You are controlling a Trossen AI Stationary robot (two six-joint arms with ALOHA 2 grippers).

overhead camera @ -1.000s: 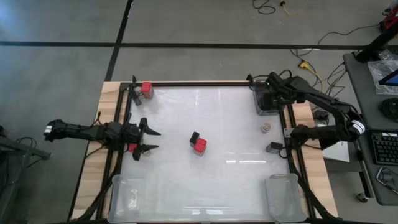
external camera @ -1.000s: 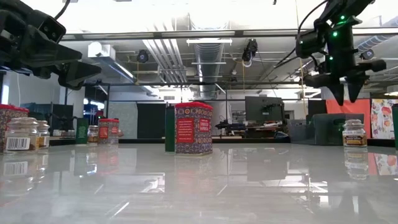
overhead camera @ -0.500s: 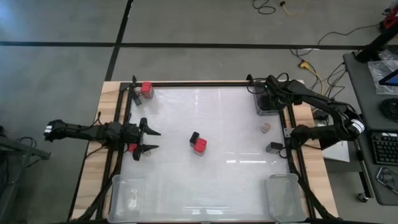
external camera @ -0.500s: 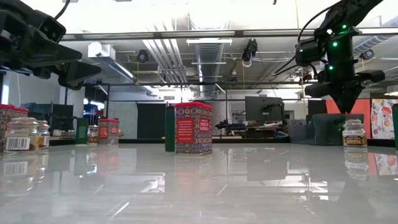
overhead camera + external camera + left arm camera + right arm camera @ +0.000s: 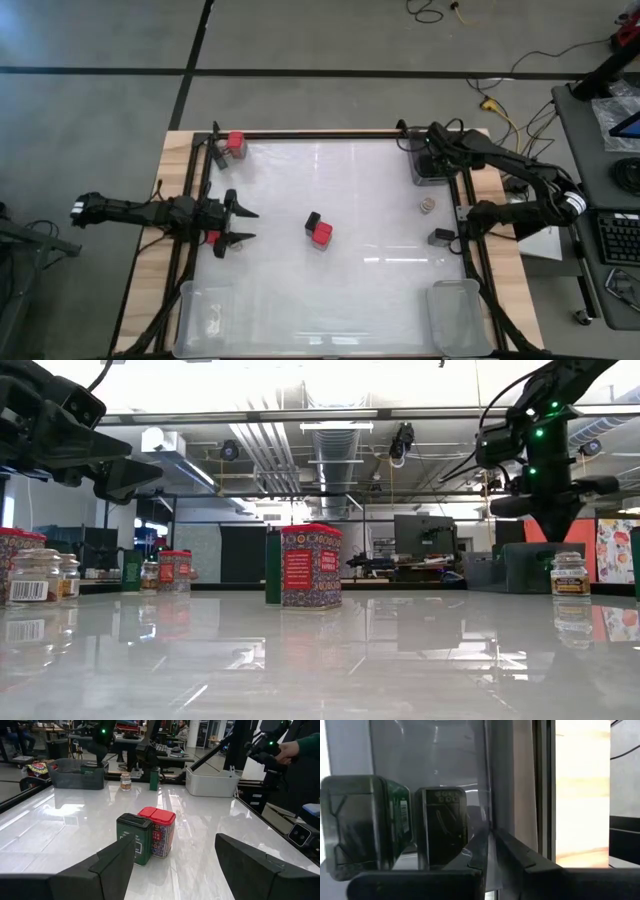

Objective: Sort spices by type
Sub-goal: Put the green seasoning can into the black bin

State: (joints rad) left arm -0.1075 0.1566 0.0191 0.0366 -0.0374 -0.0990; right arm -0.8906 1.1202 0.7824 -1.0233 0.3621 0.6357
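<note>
At the table's far right stands a clear bin (image 5: pixel 432 175) with two black spice jars (image 5: pixel 442 825) in it. My right gripper (image 5: pixel 435 152) is shut at that bin's rim, fingers slanting steeply down. On the bare table near it sit a round tan-lidded jar (image 5: pixel 428 205) and a black jar (image 5: pixel 441 237). A black jar (image 5: pixel 135 840) and a red-topped jar (image 5: pixel 159 832) stand side by side mid-table. Another red-topped jar (image 5: pixel 236 143) stands at the far left corner. My left gripper (image 5: pixel 238 225) waits open at the left edge, above a red jar (image 5: pixel 213 238). My right gripper has the clear bin's side wall (image 5: pixel 486 805) between its two shut fingers, one finger inside the bin beside the black jars and one outside. The fingers come from above, slanting steeply down. The bin rests on the table.
Two clear bins stand at the near edge, one left (image 5: pixel 210 315) and one right (image 5: pixel 460 315). A dark rail (image 5: pixel 190 200) frames the white tabletop. A person's sleeved hand (image 5: pixel 300 745) shows beyond the table's near side.
My right gripper has sunk a little toward the far right bin and has shut: its fingertips stood apart a second ago and now meet at the bin's rim. The jars stay where they were.
</note>
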